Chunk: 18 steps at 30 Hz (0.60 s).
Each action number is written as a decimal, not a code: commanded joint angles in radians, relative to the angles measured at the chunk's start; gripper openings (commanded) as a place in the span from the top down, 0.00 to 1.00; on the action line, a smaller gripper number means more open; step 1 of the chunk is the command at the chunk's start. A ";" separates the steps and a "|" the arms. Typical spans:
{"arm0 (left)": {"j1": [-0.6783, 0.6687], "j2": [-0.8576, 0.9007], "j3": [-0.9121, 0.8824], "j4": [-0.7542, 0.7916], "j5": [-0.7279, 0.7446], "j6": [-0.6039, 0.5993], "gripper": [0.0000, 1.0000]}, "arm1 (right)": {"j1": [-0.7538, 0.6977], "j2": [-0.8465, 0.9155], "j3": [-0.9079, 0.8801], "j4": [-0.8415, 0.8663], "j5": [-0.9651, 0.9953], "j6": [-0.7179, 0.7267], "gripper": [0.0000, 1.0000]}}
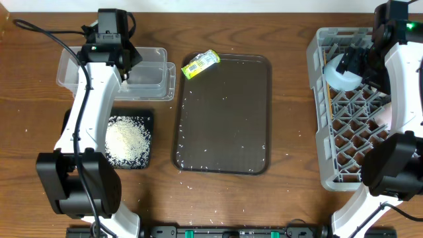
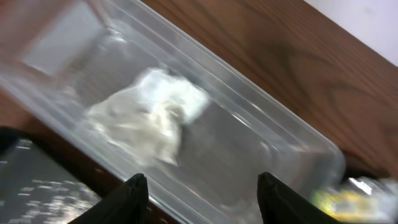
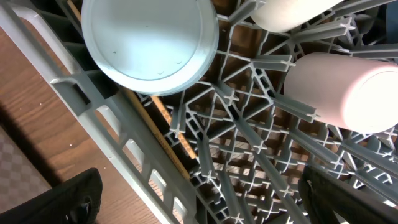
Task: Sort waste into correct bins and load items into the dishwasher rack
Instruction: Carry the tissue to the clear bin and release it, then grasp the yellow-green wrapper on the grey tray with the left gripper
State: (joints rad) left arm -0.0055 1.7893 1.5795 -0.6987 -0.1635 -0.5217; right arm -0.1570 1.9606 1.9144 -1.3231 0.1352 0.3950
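My left gripper [image 2: 204, 193] is open and empty above the clear tub [image 2: 261, 134], which holds a crumpled white paper wad [image 2: 149, 115]. In the overhead view this gripper [image 1: 129, 63] hangs over the tub [image 1: 153, 79]. A yellow-green wrapper [image 1: 199, 63] lies on the brown tray's far edge. The black tray [image 1: 147, 119] holds the rice heap [image 1: 125, 140]. My right gripper [image 3: 205, 199] is open and empty over the grey rack [image 1: 320, 132]. In the rack are an upturned light-blue bowl [image 3: 149, 43], a pink cup [image 3: 342, 87], a white cup [image 3: 289, 14] and wooden chopsticks [image 3: 166, 127]. The dark-blue bowl is hidden.
The large dark brown serving tray [image 1: 225, 119] lies mid-table with scattered rice grains on it. A few grains lie on the wooden table near its front edge. The left arm crosses above the black tray's left side.
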 commanded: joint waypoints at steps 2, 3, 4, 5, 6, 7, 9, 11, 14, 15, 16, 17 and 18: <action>-0.024 0.001 -0.005 0.025 0.366 0.140 0.41 | 0.000 -0.021 0.000 -0.001 0.014 0.016 0.01; -0.040 0.001 -0.005 0.042 0.439 0.192 0.41 | 0.000 -0.021 0.000 -0.001 0.014 0.016 0.01; -0.057 0.001 -0.005 0.058 0.479 0.230 0.41 | 0.000 -0.021 0.000 -0.001 0.014 0.016 0.01; -0.079 0.001 -0.005 0.079 0.492 0.264 0.41 | 0.000 -0.021 0.000 -0.001 0.014 0.016 0.01; -0.101 0.001 -0.005 0.098 0.488 0.292 0.41 | 0.000 -0.021 0.000 -0.001 0.014 0.016 0.01; -0.127 0.002 -0.005 0.121 0.472 0.329 0.40 | 0.000 -0.021 0.000 -0.001 0.014 0.016 0.01; -0.177 0.005 -0.005 0.162 0.398 0.378 0.35 | 0.000 -0.021 0.000 -0.001 0.014 0.016 0.01; -0.224 0.014 -0.005 0.203 0.303 0.419 0.31 | 0.000 -0.021 0.000 -0.001 0.014 0.016 0.01; -0.280 0.044 -0.005 0.274 0.252 0.517 0.27 | 0.000 -0.021 0.000 -0.001 0.014 0.016 0.01; -0.294 0.060 -0.005 0.299 0.252 0.554 0.23 | 0.000 -0.021 0.000 -0.001 0.014 0.016 0.01; -0.307 0.079 -0.005 0.327 0.251 0.599 0.21 | 0.000 -0.021 0.000 -0.001 0.014 0.016 0.01; -0.317 0.097 -0.005 0.351 0.244 0.628 0.21 | 0.000 -0.021 0.000 -0.001 0.014 0.016 0.01; -0.324 0.119 -0.005 0.378 0.224 0.646 0.21 | 0.000 -0.021 0.000 -0.001 0.014 0.016 0.01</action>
State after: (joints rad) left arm -0.3168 1.8393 1.5787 -0.3553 0.1261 -0.0284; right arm -0.1570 1.9606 1.9144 -1.3228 0.1352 0.3950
